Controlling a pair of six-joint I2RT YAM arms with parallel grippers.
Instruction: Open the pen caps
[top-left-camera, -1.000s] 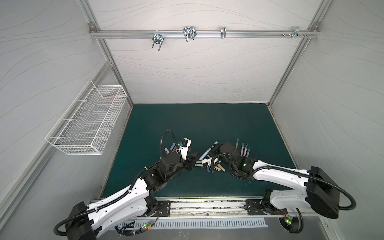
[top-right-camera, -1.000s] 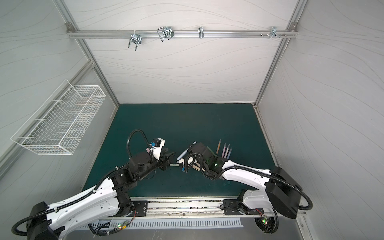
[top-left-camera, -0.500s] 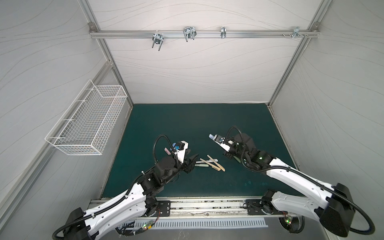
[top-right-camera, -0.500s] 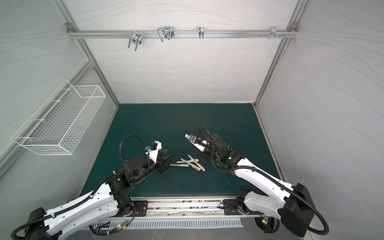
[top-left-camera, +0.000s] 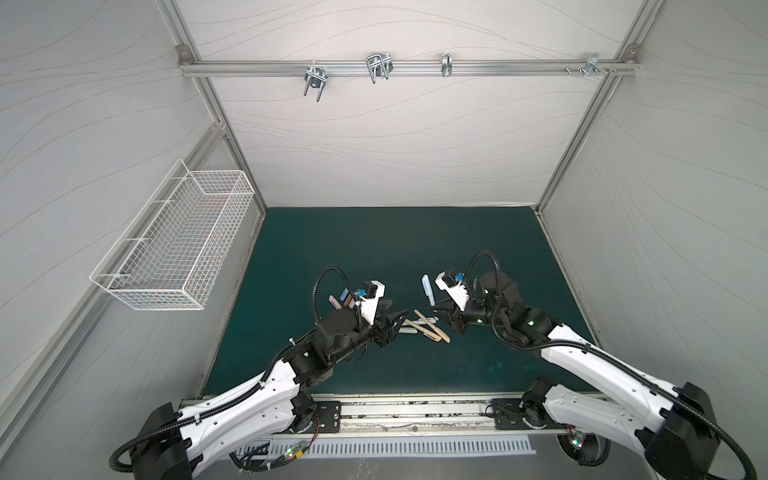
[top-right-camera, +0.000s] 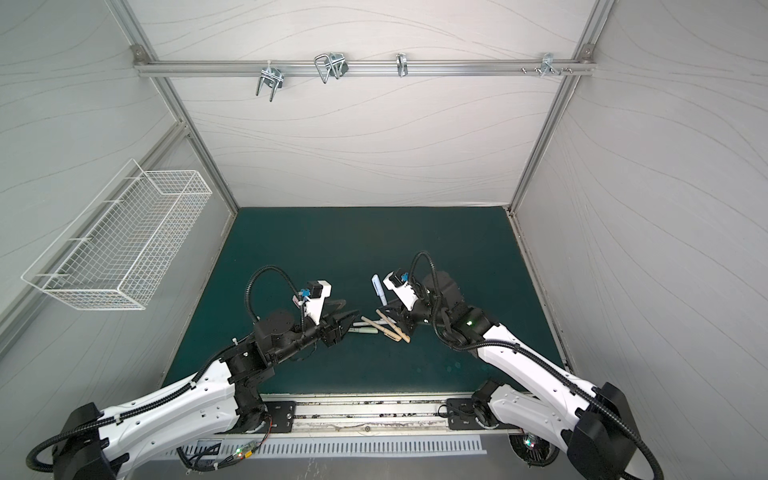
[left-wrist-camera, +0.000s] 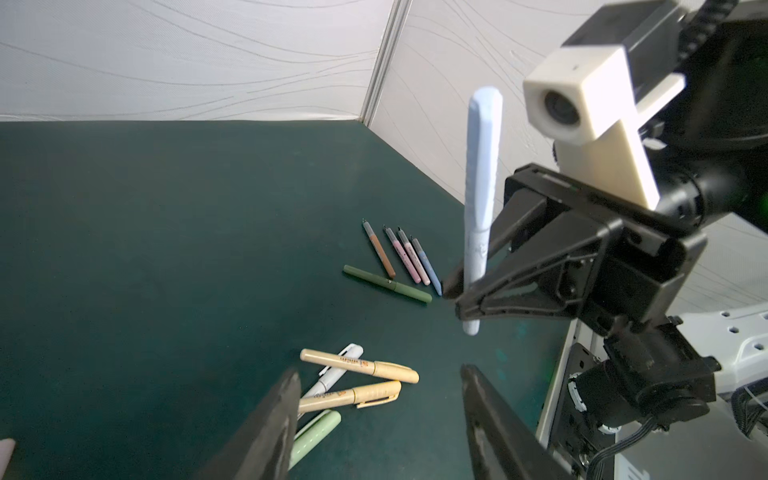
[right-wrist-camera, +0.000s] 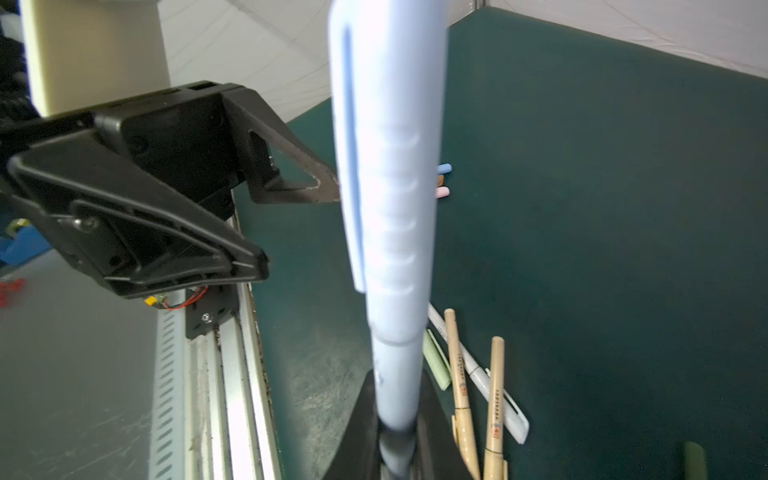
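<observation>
Nearest, the base rail (top-left-camera: 415, 409) runs along the worktop's (top-left-camera: 374, 249) front edge w/ both arms bolted to it. Just past it the left gripper (top-left-camera: 398, 306) hangs low, jaws apart w/ nothing btwn them, tips just beside a loose heap of capped pens (top-left-camera: 426, 328): two tan, one white, one pale green, some crossing. Opposite, the right gripper (left-wrist-camera: 461, 299) has its jaws clamped on the lower barrel of a light-blue pen (left-wrist-camera: 482, 183), held near upright off the mat. Its cap (right-wrist-camera: 386, 166) is on & points up, apart from the left jaws. Further back on the right side lies a row of uncapped pen bodies (left-wrist-camera: 405, 257) (brown, two pink, blue) w/ a capped dark-green pen (left-wrist-camera: 386, 284) just beside their ends, some way in from the right wall. On the left, behind that arm's wrist camera, sit the loose caps (top-left-camera: 341, 299), close together. Beyond all this the far half of the mat lies open up to the back wall. The only container, a wire basket (top-left-camera: 174, 245), hangs on the left wall above & outside the mat's left edge. It is empty. Highest & furthest, a hook rail (top-left-camera: 407, 68) spans the back wall.
</observation>
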